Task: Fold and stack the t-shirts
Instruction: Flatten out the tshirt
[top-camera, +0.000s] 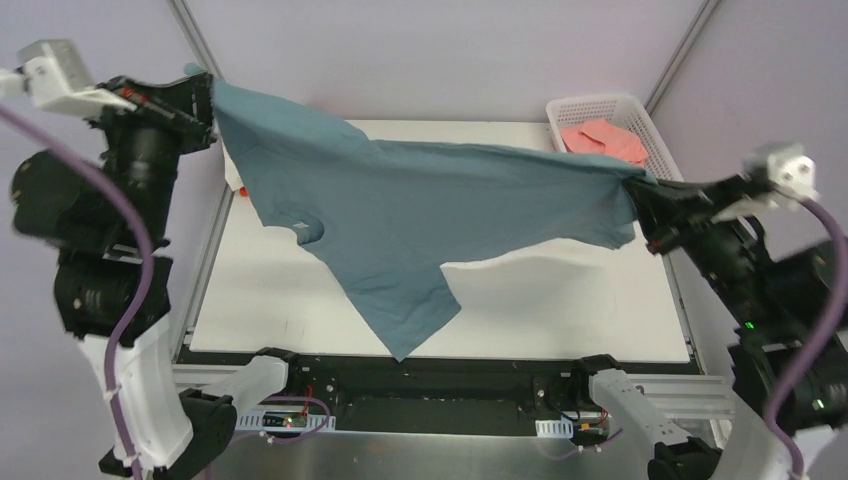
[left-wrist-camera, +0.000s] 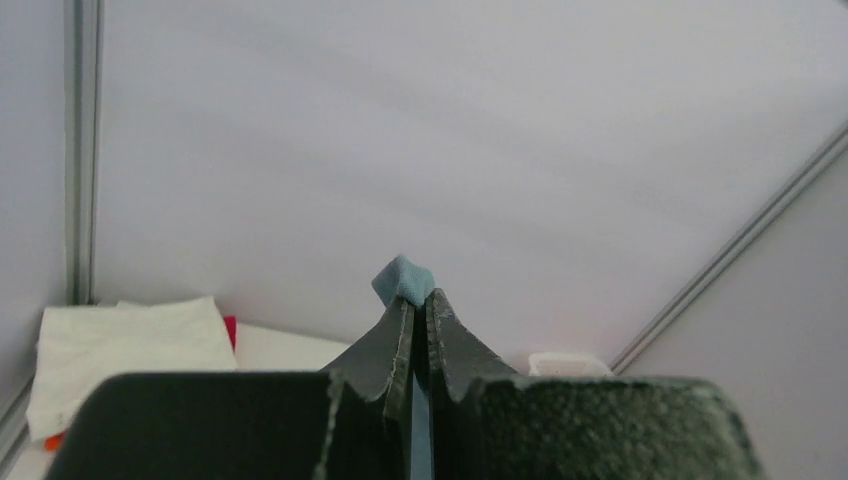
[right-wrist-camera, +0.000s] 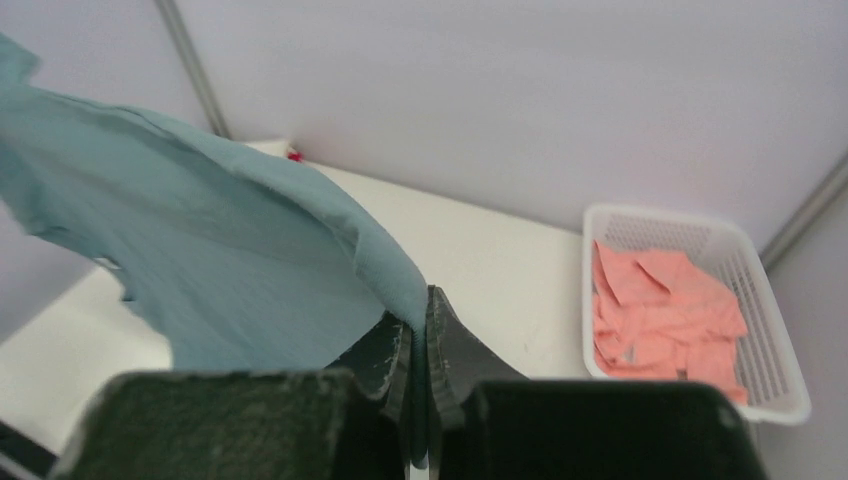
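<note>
Spread-out step. Left gripper (top-camera: 200, 98) and right gripper (top-camera: 645, 192) both pinching blue-grey shirt (top-camera: 420, 215), held taut above table (top-camera: 560, 310). Next, likely: lower flat onto table, keep tension.

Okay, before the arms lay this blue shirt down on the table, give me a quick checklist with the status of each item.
1. The left gripper is shut on the shirt: ok, a blue corner pokes past its tips.
2. The right gripper is shut on the shirt: ok, cloth is pinched between its fingers.
3. The shirt is spread flat: not ok, it sags and one corner hangs low.
4. The low corner is off the table: cannot tell.
5. The table under the shirt is bare: cannot tell, that part is hidden.
</note>
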